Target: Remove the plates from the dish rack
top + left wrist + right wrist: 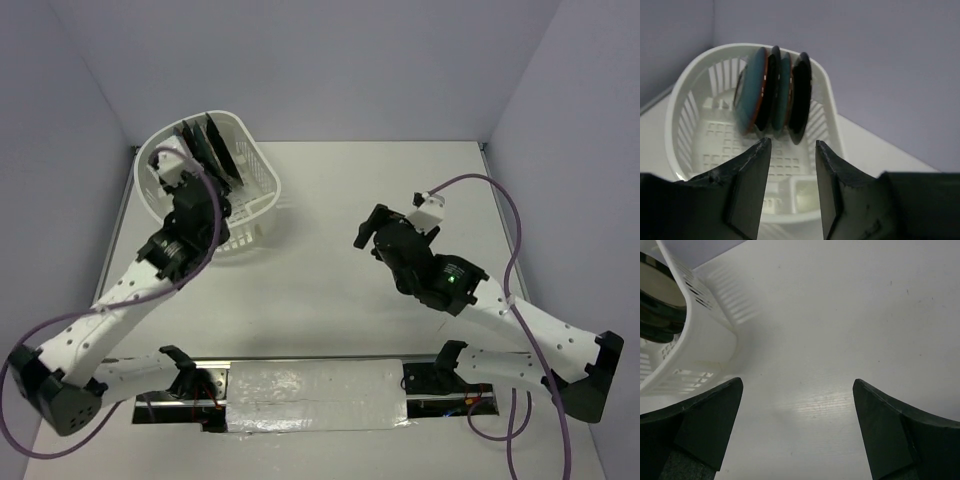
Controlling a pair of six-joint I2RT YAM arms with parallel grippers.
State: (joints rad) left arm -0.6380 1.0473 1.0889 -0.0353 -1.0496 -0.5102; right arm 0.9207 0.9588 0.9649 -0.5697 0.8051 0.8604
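The white dish rack [258, 168] stands at the table's far left and shows in the left wrist view [680, 100]. Several plates [212, 146] stand on edge in it, side by side. In the left wrist view they alternate: a teal plate [751, 95], a dark one [771, 90], a teal one [784, 92], a dark one [801, 97]. My left gripper [205, 185] [792, 145] is open and empty above the rack's near end, short of the plates. My right gripper [365, 230] [797, 385] is wide open and empty over bare table, right of the rack [700, 345].
The white table [400, 180] is walled at the back and both sides. A beige-centred, dark-rimmed plate [660, 290] shows inside the rack in the right wrist view. A pale mat [315, 395] lies between the arm bases at the near edge.
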